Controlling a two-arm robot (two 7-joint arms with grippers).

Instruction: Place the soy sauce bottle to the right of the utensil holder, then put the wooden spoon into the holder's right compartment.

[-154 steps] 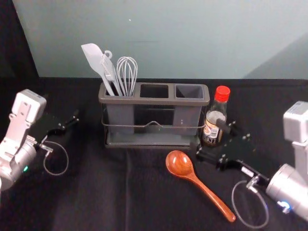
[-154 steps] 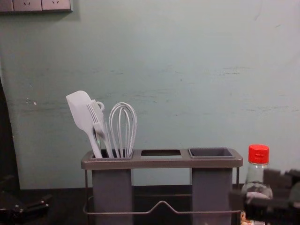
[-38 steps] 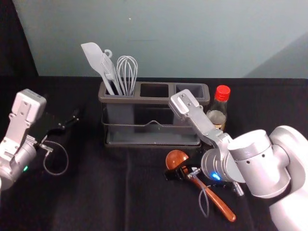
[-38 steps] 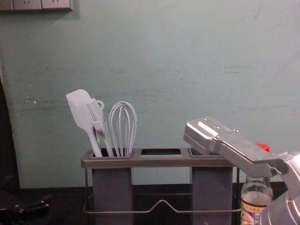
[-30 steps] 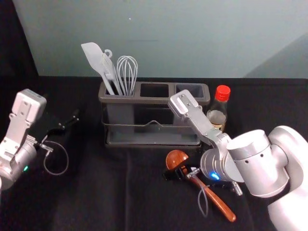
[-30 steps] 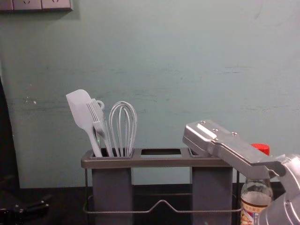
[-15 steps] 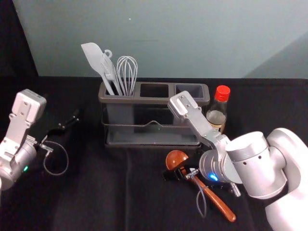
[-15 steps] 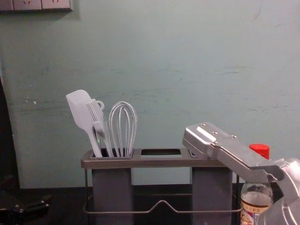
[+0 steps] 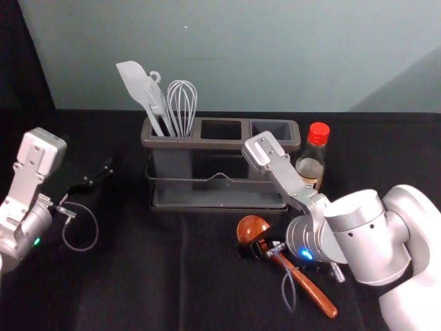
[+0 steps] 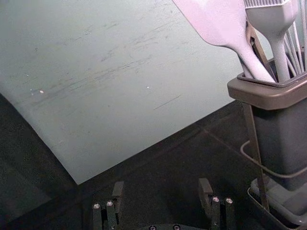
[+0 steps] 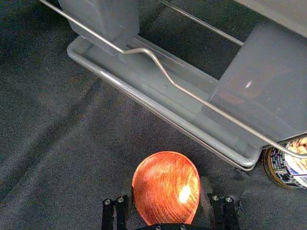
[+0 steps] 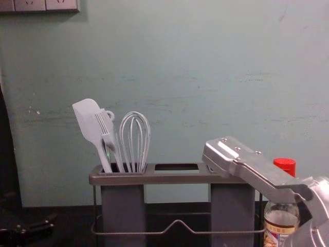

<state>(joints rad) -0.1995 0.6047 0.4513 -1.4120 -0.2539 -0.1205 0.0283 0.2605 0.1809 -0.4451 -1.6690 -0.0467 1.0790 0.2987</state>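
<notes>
Now, the holder (image 9: 220, 145) stands across the middle, whisk (image 9: 182, 110), spatula (image 9: 136, 84) and brush (image 12: 105, 126) in its left compartment, right compartment (image 9: 275, 130) free to take the spoon. My right arm (image 9: 365, 227) reaches in over the table from the right. My left gripper (image 10: 161, 184) is parked off to the left, fingers spread on nothing.

Bottle (image 9: 309, 169) upright, just beside the holder's right end; I judge that half of the task done. Spoon (image 9: 315, 294) lies on the cloth in front of the holder, handle running toward me and to the right.

Right gripper (image 11: 166, 184) is low at the bowl end of the spoon, fingers spread to either side of it. Whether either pad touches wood, I cannot tell.

Step in hand, as I read it: take the spoon by its neck, just behind the bowl (image 11: 166, 187). I want the neck centred before I close; the rounded bowl could slip out if I pinch too far forward. Close gently, lift straight, check for swing. Then turn it handle down, high enough to clear the rim, elbow wide of the red cap (image 9: 319, 132).
</notes>
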